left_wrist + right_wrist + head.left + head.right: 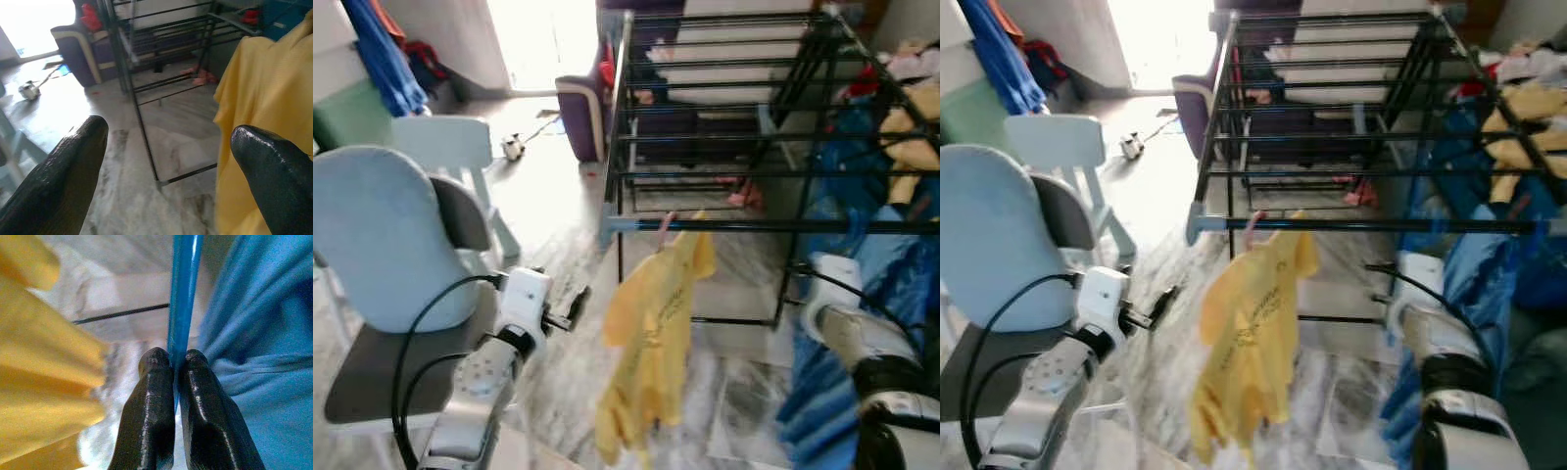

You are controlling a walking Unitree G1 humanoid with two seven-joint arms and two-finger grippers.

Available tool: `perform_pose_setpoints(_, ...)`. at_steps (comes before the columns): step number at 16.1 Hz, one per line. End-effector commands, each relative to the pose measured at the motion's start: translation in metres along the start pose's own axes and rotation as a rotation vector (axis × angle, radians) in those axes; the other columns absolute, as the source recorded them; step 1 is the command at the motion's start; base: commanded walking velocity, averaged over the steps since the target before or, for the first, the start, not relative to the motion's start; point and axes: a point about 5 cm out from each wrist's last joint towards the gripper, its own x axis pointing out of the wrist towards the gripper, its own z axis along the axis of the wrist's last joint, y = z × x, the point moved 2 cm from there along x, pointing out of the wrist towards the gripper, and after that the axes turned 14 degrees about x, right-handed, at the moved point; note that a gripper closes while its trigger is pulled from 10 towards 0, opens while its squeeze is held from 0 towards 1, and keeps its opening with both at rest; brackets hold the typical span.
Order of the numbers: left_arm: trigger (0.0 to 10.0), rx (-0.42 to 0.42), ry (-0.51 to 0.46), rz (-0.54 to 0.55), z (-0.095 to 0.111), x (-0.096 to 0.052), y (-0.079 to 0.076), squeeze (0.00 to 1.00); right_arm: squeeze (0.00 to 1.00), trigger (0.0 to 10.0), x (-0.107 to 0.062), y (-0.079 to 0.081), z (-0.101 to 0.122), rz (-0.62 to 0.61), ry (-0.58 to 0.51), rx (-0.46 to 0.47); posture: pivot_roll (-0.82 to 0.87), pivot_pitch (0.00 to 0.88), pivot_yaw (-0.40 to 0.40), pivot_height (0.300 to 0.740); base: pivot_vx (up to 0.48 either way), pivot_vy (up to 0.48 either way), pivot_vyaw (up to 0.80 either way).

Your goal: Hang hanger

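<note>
Hanger, thin bright-blue plastic bar (182,293), is clamped between the two black fingers (149,421) of the right pincer (176,363), with blue cloth (254,362) bunched right beside it; it is not on the rack. Right silver arm (876,382) sits low on the right, against the blue fabric, its pincer end hidden from the head views. Left pincer (171,147) is released, fingers spread wide with nothing between them, held in the air near the yellow shirt. Left silver arm (484,382) rises low on the left, black cable looping off it. Yellow shirt (651,323) hangs on a pale pink hanger hook (664,231) from the nearest horizontal bar of the black metal drying rack (724,117), drooping toward the grey marbled floor (558,225). Pale blue cushioned chair with grey seat (386,245) stands just left of the left arm. Behind it a light blue plastic chair (460,147). Rack bars run back from the near rail, more yellow and blue laundry (911,127) heaped beside it on the right. Farther back a dark purple sofa with cream trim (582,108), a small white object on the floor (513,147), and a bright doorway (543,39). Blue garment (382,49) hangs far left.
</note>
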Motion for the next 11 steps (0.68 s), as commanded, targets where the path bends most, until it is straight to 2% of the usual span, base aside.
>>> perform_pose_setpoints(1, 10.0, 0.007, 0.043, 0.033, -0.010, -0.006, 0.011, 0.00, 0.00, 10.0, -0.003, 0.021, 0.004, 0.060, -0.021, -0.015, -0.06, 0.000, 0.012, 0.740, 0.000, 0.000, 0.00)
perform_pose_setpoints(5, 10.0, 0.002, 0.043, 0.032, -0.010, -0.005, 0.010, 0.00, 0.00, 10.0, -0.005, 0.019, 0.003, 0.067, -0.019, -0.018, -0.06, 0.000, 0.010, 0.740, 0.000, 0.000, 0.00)
perform_pose_setpoints(11, 10.0, 0.005, 0.047, 0.038, -0.011, -0.004, 0.010, 0.00, 0.00, 10.0, -0.008, 0.030, 0.013, 0.120, -0.011, -0.001, -0.06, 0.000, 0.001, 0.740, 0.000, 0.000, 0.00)
